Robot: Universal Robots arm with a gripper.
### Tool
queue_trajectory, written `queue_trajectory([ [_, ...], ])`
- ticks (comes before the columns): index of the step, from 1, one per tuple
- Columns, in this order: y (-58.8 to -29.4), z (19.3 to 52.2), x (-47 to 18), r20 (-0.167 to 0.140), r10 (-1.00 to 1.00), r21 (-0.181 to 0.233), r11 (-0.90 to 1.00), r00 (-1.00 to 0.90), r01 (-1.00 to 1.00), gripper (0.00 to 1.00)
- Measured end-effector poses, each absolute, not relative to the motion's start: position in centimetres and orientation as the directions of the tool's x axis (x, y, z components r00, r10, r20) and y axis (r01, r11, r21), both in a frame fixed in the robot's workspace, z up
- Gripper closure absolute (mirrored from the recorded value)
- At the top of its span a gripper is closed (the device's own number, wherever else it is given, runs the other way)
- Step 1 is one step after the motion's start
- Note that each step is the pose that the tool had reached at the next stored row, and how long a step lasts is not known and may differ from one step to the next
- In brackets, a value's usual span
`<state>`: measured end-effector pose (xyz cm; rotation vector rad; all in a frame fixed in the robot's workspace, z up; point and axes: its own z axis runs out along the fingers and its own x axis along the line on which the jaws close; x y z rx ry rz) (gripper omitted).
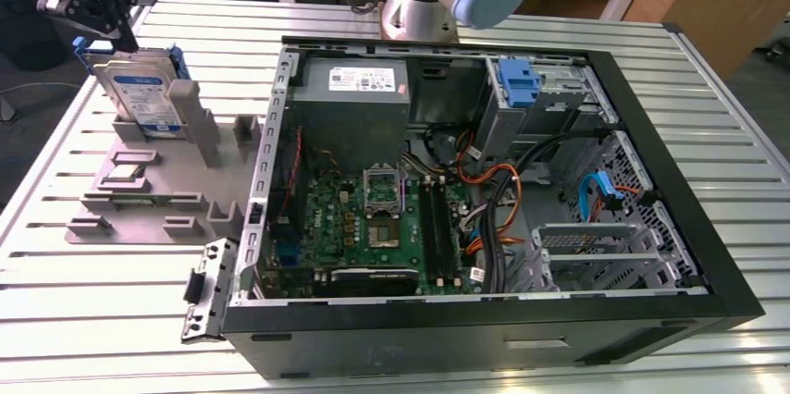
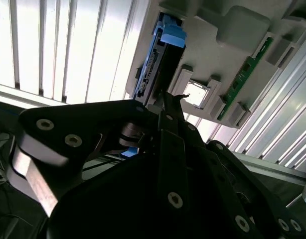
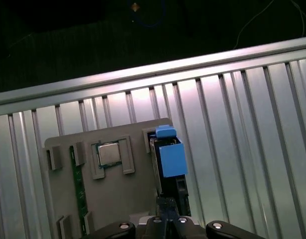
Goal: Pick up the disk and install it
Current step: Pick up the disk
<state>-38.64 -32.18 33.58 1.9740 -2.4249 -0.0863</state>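
Upper left of the exterior view, I am hovering the gripper at the disk, which is sitting uninstalled in its grey holder (clenched or released, I cannot tell).

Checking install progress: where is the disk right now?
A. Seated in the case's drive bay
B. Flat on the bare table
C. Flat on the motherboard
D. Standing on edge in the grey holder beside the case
D: the disk stands on edge in the grey holder, outside the computer case, with the gripper close above it.
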Motion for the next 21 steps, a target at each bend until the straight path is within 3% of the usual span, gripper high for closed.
queue_trajectory([
  [10, -32.07, 33.46, -38.65, -0.027, -0.985, 0.052, 0.167, -0.169, -0.984, 0.89],
  [21, -32.06, 33.24, -38.93, -0.068, -0.988, 0.058, 0.136, -0.140, -0.989, 0.89],
])
